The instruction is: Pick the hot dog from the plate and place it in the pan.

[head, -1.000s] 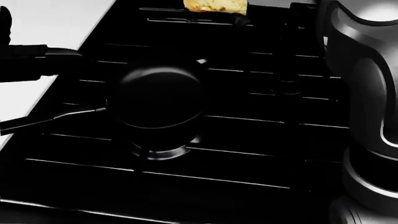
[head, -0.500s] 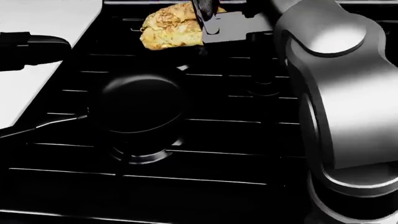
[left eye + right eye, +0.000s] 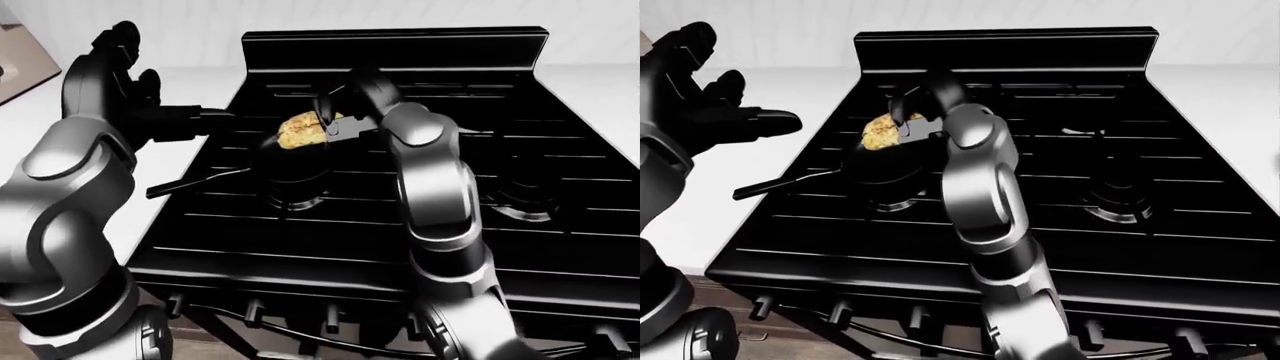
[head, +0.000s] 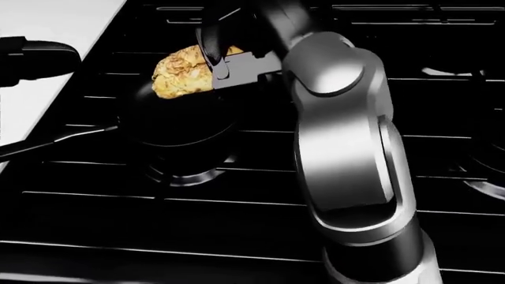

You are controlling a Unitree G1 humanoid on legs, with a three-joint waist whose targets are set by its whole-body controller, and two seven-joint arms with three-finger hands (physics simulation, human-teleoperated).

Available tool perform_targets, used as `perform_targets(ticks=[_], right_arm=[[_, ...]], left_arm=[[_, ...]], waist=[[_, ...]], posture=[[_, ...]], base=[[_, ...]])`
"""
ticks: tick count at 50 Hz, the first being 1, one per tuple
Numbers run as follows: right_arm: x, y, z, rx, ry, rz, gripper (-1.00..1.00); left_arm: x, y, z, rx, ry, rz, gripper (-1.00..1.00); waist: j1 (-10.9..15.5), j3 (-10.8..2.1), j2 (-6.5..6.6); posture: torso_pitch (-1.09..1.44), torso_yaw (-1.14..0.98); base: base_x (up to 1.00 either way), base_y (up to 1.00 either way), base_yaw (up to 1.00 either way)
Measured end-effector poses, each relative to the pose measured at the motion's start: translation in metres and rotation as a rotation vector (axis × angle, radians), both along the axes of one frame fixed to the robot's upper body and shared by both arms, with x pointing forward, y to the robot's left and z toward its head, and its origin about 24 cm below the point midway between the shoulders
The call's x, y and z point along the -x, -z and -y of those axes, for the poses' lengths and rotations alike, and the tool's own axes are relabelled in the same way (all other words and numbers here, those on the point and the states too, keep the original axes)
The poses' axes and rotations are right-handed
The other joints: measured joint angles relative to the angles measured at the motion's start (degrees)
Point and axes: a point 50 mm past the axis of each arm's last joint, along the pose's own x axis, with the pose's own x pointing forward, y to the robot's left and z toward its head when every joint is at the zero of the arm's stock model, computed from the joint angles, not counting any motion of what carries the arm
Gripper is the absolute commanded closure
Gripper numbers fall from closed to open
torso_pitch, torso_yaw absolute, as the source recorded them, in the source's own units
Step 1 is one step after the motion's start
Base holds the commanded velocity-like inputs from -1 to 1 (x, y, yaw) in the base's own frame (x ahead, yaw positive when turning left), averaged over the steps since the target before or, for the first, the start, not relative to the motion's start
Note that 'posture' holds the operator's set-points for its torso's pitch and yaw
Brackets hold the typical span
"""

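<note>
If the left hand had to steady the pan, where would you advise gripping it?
Grip the pan by its long thin handle, which sticks out toward the left of the left-eye view. The open left hand is already on that side, while the right hand holds the hot dog over the pan.

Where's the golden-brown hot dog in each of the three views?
Left-eye view: golden-brown hot dog upper centre, held by the right hand over the black pan.
Head view: hot dog upper left, at the pan's top edge.
Right-eye view: hot dog upper left of centre.
Shared landmark: the pan's long handle, running to lower left.
</note>
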Motion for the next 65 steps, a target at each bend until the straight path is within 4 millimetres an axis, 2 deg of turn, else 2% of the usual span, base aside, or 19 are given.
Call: perform_targets(ticks=[6,10,13,24,40,48,65], right_arm=[[-0.009,0.005,-0.005,0.004,0.007,0.001,1.00],[-0.029,0.020,-0.020,0.035,0.016,-0.005,1.00],[-0.033,0.027,-0.025,0.041,0.007,-0.014,1.00],[-0.031,0.025,-0.034,0.032,-0.016,0.020,1.00],[-0.020,0.042,-0.047,0.047,-0.063,-0.012,1.00],[-0.023,0.056,-0.049,0.052,-0.067,-0.041,1.00],[-0.029,0.060,-0.055,0.042,-0.059,-0.023,1.00]], left_arm=[[0.001,-0.001,0.001,-0.001,0.001,0.006,-1.00],[0.000,0.000,0.002,-0.001,0.005,0.001,-1.00],[0.000,-0.002,0.003,-0.002,0.011,0.011,-1.00],[-0.002,0.003,0.001,0.003,0.003,-0.004,-1.00],[0.000,0.002,-0.001,0.003,-0.001,-0.005,-1.00],[0.001,0.001,-0.001,0.004,0.001,0.001,-1.00],[0.001,0.002,0.000,0.003,0.004,-0.002,-1.00]], waist=[[0.2,-0.31,-0.09],[0.2,-0.66,0.10],[0.4,-0.47,0.13],[0.4,-0.63,-0.27],[0.2,-0.47,-0.16],[0.1,-0.51,0.15],[-0.2,-0.79,0.55]], posture=[[0.00,0.00],[0.00,0.00],[0.00,0.00],[0.00,0.00],[0.00,0.00],[0.00,0.00],[0.00,0.00]], base=[[0.00,0.00,0.00],[0.00,0.00,0.00],[0.00,0.00,0.00],[0.00,0.00,0.00],[0.00,0.00,0.00],[0.00,0.00,0.00],[0.00,0.00,0.00]])
